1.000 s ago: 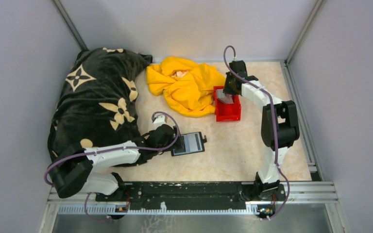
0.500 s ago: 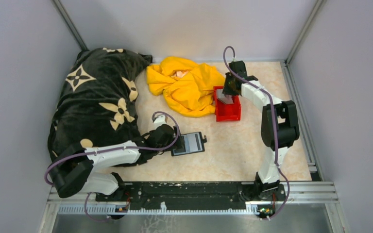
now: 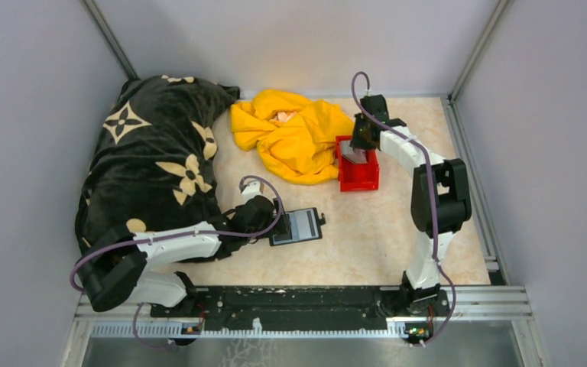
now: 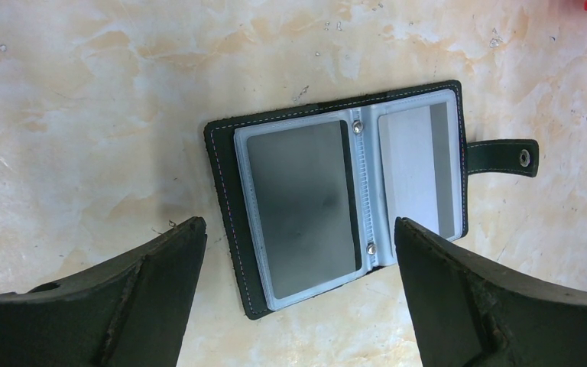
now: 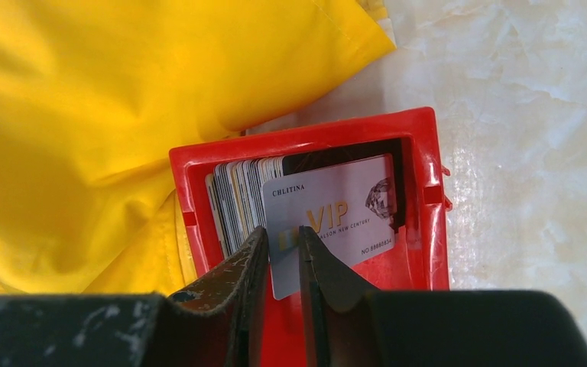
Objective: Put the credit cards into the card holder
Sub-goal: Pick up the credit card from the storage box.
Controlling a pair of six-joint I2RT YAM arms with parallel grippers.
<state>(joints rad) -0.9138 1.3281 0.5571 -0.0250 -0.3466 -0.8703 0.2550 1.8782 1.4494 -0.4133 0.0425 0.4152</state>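
Note:
The card holder (image 3: pixel 298 225) lies open and flat on the table, black with a snap tab and grey clear sleeves (image 4: pixel 302 202). My left gripper (image 3: pixel 269 223) hovers just over its near left edge, open and empty, with the fingers (image 4: pixel 160 267) wide apart either side of the holder. The credit cards (image 5: pixel 237 195) stand as a stack on edge inside the red bin (image 5: pixel 298 139). My right gripper (image 5: pixel 283 233) reaches into the bin (image 3: pixel 359 177) and is closing on one silver "VIP" card (image 5: pixel 344 202), tilted out from the stack.
A yellow cloth (image 3: pixel 294 134) lies bunched against the bin's left side, also in the right wrist view (image 5: pixel 84 115). A black blanket with cream flowers (image 3: pixel 153 160) covers the left of the table. Grey walls and metal rails enclose the table.

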